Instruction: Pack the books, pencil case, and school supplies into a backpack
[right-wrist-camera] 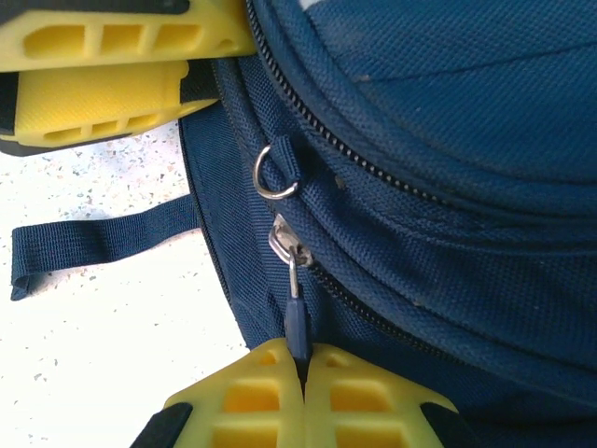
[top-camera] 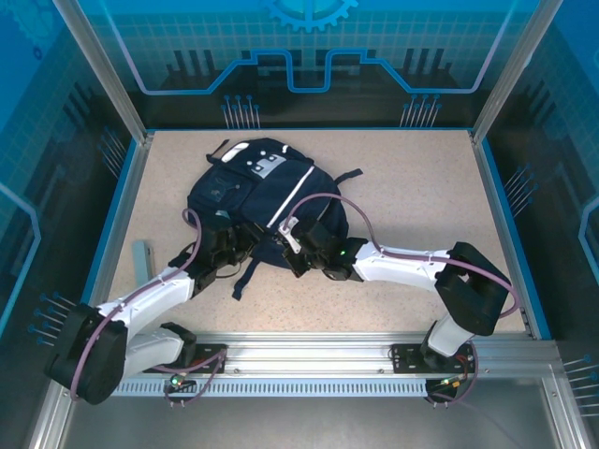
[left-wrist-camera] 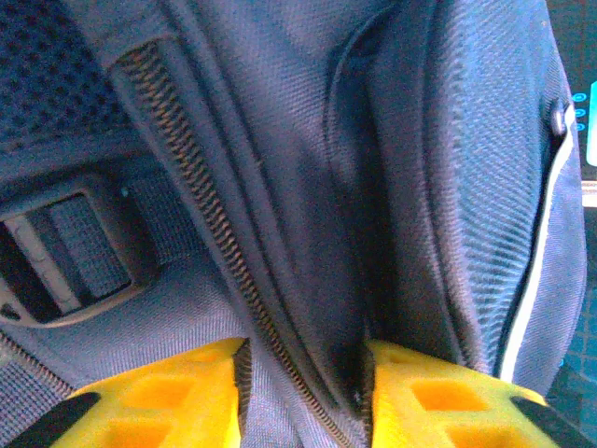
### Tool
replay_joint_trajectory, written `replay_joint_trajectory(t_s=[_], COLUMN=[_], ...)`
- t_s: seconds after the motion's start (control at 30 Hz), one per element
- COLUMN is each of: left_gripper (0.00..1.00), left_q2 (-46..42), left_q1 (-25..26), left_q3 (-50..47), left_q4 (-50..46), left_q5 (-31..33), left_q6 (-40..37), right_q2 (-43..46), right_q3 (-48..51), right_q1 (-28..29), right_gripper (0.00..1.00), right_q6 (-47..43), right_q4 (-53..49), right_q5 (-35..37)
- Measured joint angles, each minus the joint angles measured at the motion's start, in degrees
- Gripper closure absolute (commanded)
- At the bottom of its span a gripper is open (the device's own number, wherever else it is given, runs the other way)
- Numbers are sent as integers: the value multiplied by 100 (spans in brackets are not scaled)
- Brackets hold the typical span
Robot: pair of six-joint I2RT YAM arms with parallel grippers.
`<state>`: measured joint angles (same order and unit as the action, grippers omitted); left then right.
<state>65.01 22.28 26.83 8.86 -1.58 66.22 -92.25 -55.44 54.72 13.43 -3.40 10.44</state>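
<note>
On the near side of the backpack [top-camera: 253, 192], which lies flat on the table [top-camera: 402, 196], the zip pull [right-wrist-camera: 297, 322] is pinched between the pressed-together fingers of the right gripper [right-wrist-camera: 303, 397]. Just beside it on the backpack, the left gripper [left-wrist-camera: 303, 397] clamps a fold of fabric carrying the zip teeth. The step looks like opening the zip. To do it well, the right should draw the pull along the curve of the teeth, not away from the backpack, while the left anchors the fabric taut. The pencil case [top-camera: 142, 257] lies left of the backpack.
</note>
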Motion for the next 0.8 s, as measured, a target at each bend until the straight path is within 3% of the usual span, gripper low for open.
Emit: replay_joint_trajectory(t_s=[0.27, 0.5, 0.67, 0.8], left_gripper=[96, 98, 99, 98], left_q2=[166, 258, 260, 260], left_q1=[0, -15, -70, -107], left_q3=[0, 0, 0, 0], left_q4=[168, 179, 170, 153], left_q5=[7, 4, -66, -153], left_q6=[52, -103, -225, -356], right_q2=[61, 267, 321, 321], right_q3=[-39, -39, -44, -66], right_q1=[37, -17, -483, -920], right_gripper=[100, 100, 100, 86], right_q6=[511, 824, 909, 822], right_q4=[-557, -1172, -1416, -1416], right_q5=[658, 1233, 1237, 715])
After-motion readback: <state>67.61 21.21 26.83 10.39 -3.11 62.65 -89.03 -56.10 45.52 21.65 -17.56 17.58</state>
